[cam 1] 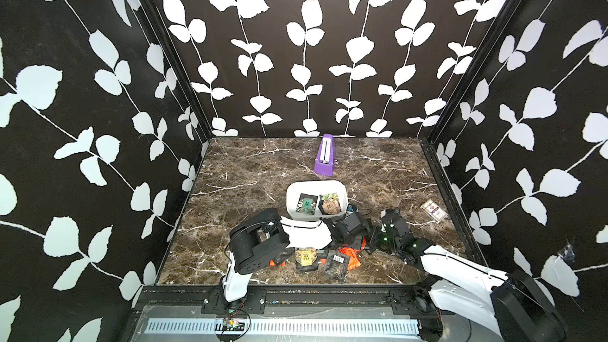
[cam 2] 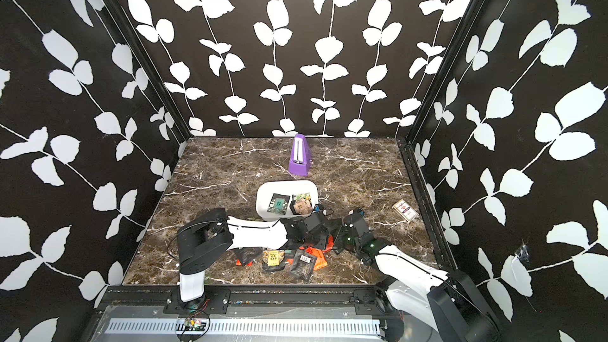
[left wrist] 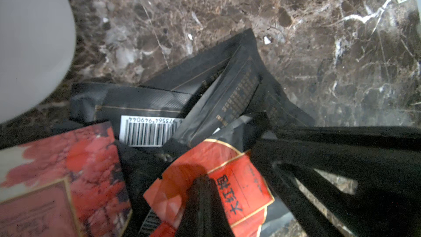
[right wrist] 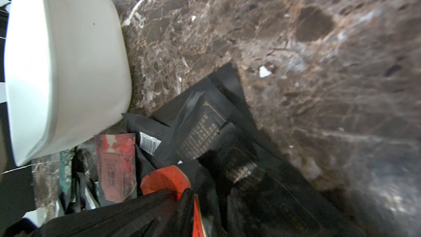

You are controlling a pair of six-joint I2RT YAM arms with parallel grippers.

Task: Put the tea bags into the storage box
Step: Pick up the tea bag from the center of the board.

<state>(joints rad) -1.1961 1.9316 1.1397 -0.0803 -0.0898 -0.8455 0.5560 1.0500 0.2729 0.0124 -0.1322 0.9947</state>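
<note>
At half past four of the storage box (cam 1: 316, 183), down in the overlapping heap of tea bags (cam 1: 335, 263). Pinches an orange-red tea bag (left wrist: 239, 178) with the left gripper (left wrist: 200, 185), pressed fully together (thin foil, so no gap). Closes in on an orange-red edge with the right gripper (right wrist: 182, 196) too, probably to part clinging sachets; whether the same one, cannot tell. Two already inside the box.

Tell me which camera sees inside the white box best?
Both top views: they look down into the box, showing two tea bags inside. The wrist views catch only its outer wall, blurry on the left one.
</note>
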